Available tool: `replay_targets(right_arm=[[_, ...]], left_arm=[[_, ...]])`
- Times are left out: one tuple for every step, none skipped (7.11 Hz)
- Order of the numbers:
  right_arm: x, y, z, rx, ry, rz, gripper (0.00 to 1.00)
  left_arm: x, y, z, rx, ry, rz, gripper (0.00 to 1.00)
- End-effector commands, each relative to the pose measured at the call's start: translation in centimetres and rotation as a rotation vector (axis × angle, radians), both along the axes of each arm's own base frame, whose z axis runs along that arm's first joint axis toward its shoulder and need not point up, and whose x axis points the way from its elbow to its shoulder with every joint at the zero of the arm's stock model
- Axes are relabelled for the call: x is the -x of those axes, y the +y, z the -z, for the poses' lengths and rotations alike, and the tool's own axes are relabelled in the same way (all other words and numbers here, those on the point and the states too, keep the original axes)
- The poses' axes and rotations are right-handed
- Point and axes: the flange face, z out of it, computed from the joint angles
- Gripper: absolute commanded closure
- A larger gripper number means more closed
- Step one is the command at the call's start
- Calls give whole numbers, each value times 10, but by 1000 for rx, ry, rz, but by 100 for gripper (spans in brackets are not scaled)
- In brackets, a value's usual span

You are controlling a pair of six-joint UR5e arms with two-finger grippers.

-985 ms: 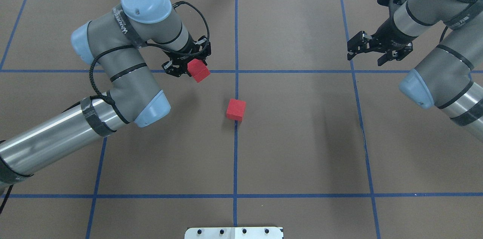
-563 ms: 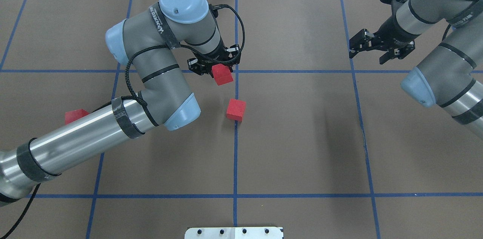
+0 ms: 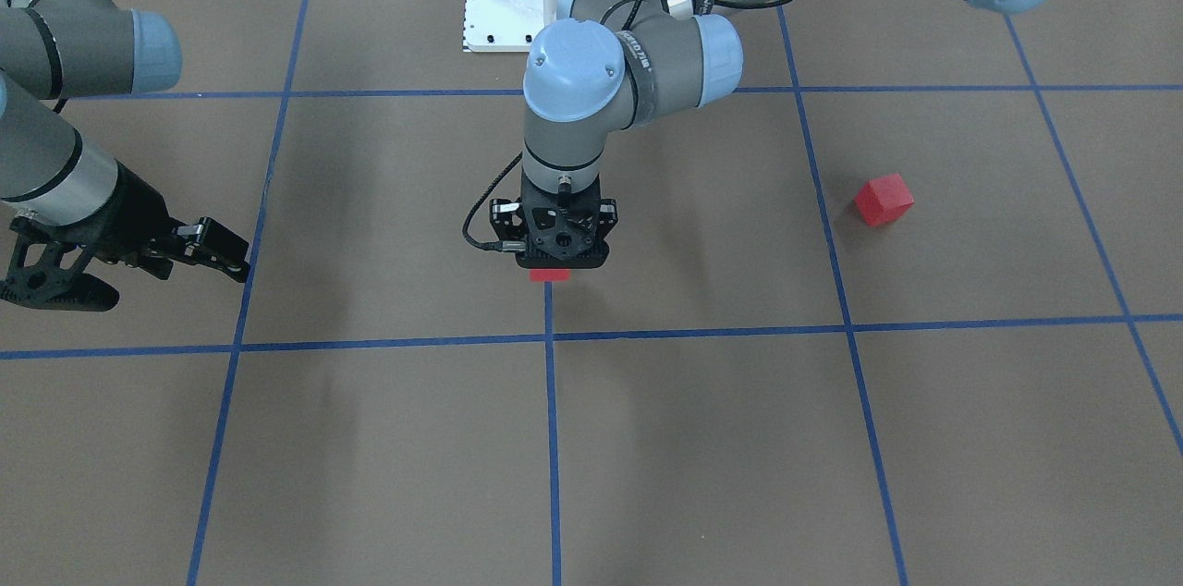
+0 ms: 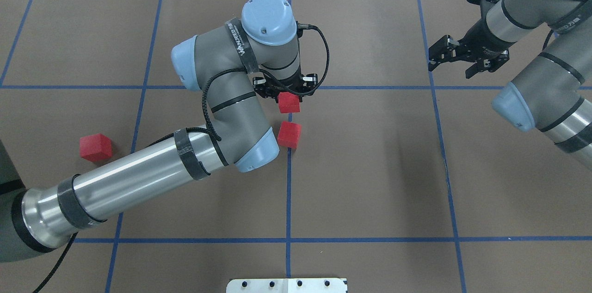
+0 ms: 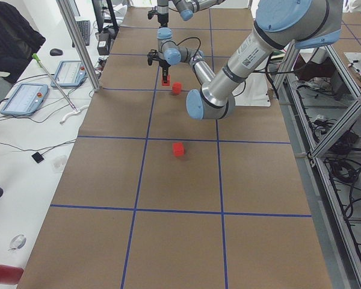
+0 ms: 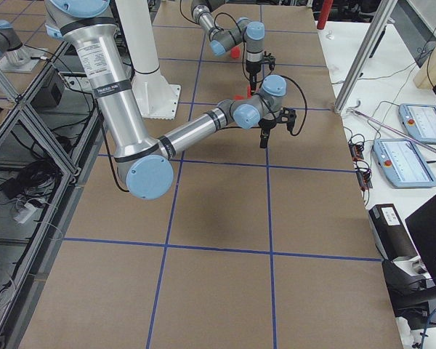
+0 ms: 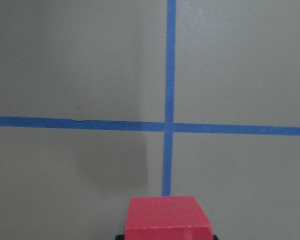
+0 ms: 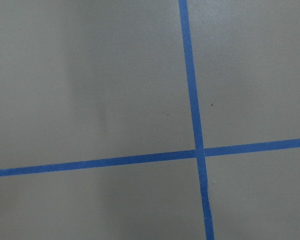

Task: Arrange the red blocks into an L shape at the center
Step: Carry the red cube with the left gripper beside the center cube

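Note:
My left gripper (image 4: 287, 95) is shut on a red block (image 4: 289, 104) and holds it over the blue centre line (image 4: 288, 182), just beyond a second red block (image 4: 289, 135) that rests on that line. The held block fills the bottom of the left wrist view (image 7: 167, 217), in front of a tape crossing. A third red block (image 4: 95, 147) lies far left; it also shows in the front view (image 3: 884, 200). In the front view the held block (image 3: 551, 274) peeks out below the gripper and the second block is hidden. My right gripper (image 4: 451, 69) is open and empty at the far right.
My left forearm (image 4: 138, 177) stretches across the near left squares. A white mount plate (image 4: 286, 285) sits at the near edge. An operator (image 5: 12, 36) and tablets (image 5: 24, 99) are beside the table's far side.
My left arm has swung right with the red block, from left of the centre line to over it near the resting block. The third block has come out from under the arm.

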Motion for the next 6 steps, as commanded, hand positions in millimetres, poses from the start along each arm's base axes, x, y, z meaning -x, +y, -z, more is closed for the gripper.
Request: replay_targets(right_arm=[[0,0,-2,1,2,-1,1],[0,0,-2,1,2,-1,1],[-1,1,-3,4,3,-2,1],[0,1,-3,4,3,0,1],[0,1,-3,5,3,-1,1],[0,1,-3,5,3,-1,1]], left_arm=[[-17,3,1,-13,-25,1,100],[-22,5,-2,-17,-35,2,100],[-31,13,-8,-19,-49,-4,100],[-38,18,-12,-22,-60,-8,100],[-39,19,-15,-22,-65,-12,100],[-43,21,-20,-19,-73,-19,100]])
